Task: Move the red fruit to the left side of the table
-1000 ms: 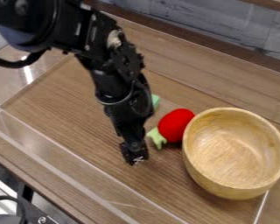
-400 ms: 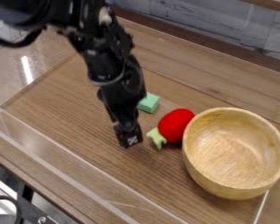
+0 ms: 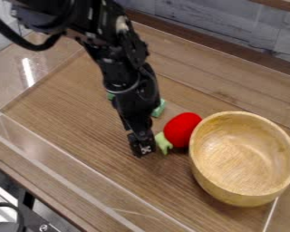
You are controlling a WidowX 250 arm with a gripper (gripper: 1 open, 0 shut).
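Note:
The red fruit (image 3: 183, 128) is small and round. It lies on the brown wood-grain table (image 3: 69, 113) with its light green leafy cap (image 3: 165, 145) toward the front left, right beside a wooden bowl. My gripper (image 3: 141, 147) points down at the tabletop just left of the fruit, close to the cap. Its dark fingers stand open with nothing between them. The black arm comes in from the top left and covers the area behind the fruit.
A large wooden bowl (image 3: 238, 114) stands at the right, nearly touching the fruit. A sliver of a green block (image 3: 158, 106) shows behind the arm. Clear acrylic walls (image 3: 57, 156) edge the front and left of the table.
The gripper has shifted a little away from the front wall and now sits closer to the fruit's cap. The arm now covers most of the green block. The fruit and bowl have not moved.

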